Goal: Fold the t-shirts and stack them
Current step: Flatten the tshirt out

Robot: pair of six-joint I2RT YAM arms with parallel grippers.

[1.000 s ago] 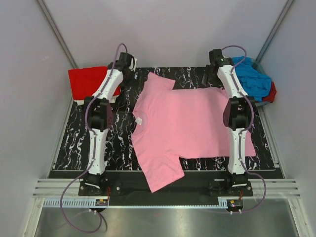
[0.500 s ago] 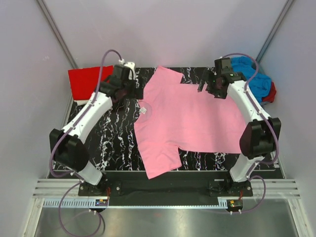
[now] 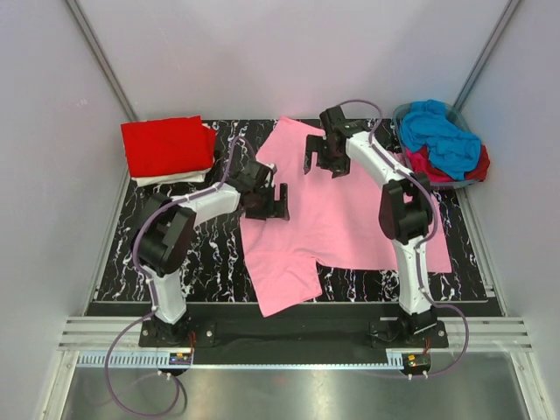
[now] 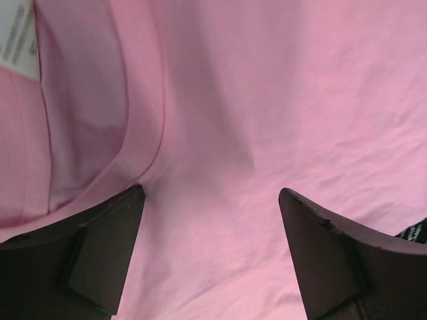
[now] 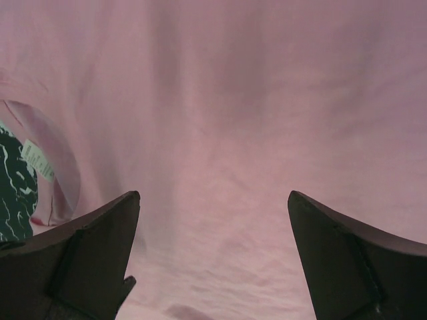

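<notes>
A light pink t-shirt (image 3: 350, 219) lies spread flat on the black marbled table (image 3: 201, 254), one sleeve hanging toward the front edge. My left gripper (image 3: 273, 206) hovers open over its neck area. In the left wrist view the left gripper (image 4: 212, 192) shows the collar (image 4: 137, 153) and white label (image 4: 17, 40) just ahead of its fingers. My right gripper (image 3: 322, 159) is open above the shirt's far shoulder. The right wrist view has the right gripper (image 5: 213, 195) above plain pink cloth (image 5: 233, 100), with nothing between its fingers. A folded red t-shirt (image 3: 166, 144) rests on a white one (image 3: 171, 178) at the back left.
A grey-rimmed basket (image 3: 398, 115) at the back right holds a bright blue t-shirt (image 3: 437, 131) and a magenta one (image 3: 424, 164). Grey walls close in on three sides. A metal rail (image 3: 289, 337) runs along the near edge by the arm bases.
Both arms swung inward and down over the pink t-shirt: the left from beside the red stack to the collar, the right leftward to the far shoulder. The shirt shifted slightly.
</notes>
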